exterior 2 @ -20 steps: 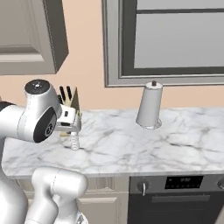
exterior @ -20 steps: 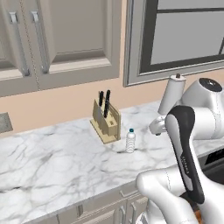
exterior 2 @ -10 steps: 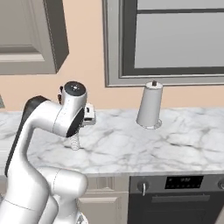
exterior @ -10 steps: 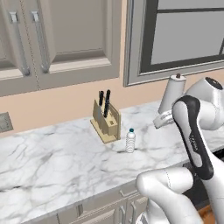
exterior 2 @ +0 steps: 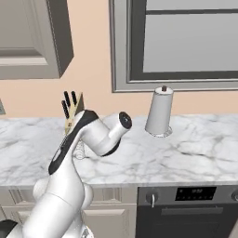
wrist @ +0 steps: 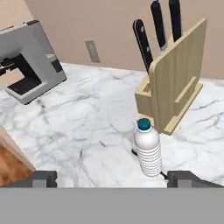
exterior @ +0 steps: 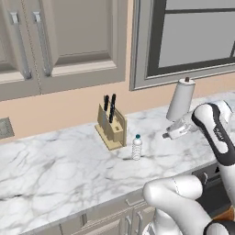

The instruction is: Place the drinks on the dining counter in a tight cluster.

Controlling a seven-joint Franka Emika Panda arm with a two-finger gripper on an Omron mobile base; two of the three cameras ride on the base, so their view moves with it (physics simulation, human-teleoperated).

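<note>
A small clear water bottle (exterior: 136, 148) with a dark cap stands upright on the marble wall counter (exterior: 55, 170), just in front of the wooden knife block (exterior: 111, 125). My gripper (exterior: 166, 135) hovers to the bottle's right, a short way off, and faces it. In the hand view the bottle (wrist: 148, 151) stands ahead of the open gripper (wrist: 113, 179), nearer the right fingertip (wrist: 183, 178), and nothing is between the fingers. The dining counter is out of view.
A paper towel roll (exterior: 181, 98) stands at the back right under the window. A grey appliance (wrist: 26, 61) sits further along the counter past the bottle. The knife block (wrist: 173, 96) rises close behind the bottle. An oven front (exterior 2: 195, 209) lies below the counter edge.
The arm has swung down and out to the right, bringing the hand low over the counter to face the bottle. The bottle and knife block have not moved.
</note>
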